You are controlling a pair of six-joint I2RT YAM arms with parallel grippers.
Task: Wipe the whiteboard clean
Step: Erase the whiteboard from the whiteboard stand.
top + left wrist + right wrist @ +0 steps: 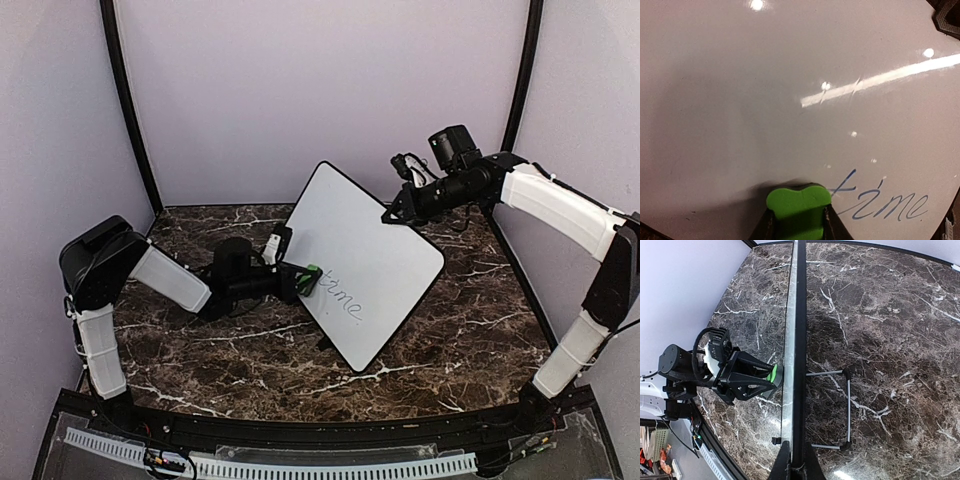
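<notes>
The whiteboard [385, 250] stands tilted on the marble table, with the blue handwritten word "time" [340, 300] near its lower left edge. My left gripper [305, 278] is shut on a small green eraser [313, 277], which is pressed against the board just left of the word. In the left wrist view the eraser [799, 202] sits between the dark fingers, touching the first letter of "time" [885, 202]. My right gripper [392, 213] is shut on the board's upper right edge. The right wrist view shows that edge [795, 340] end-on between its fingers [782, 465].
A wire stand [847, 410] props the board from behind on the marble table [470, 330]. Purple walls and black corner poles [125, 100] enclose the back and sides. A black rail [300, 435] runs along the near edge by the arm bases.
</notes>
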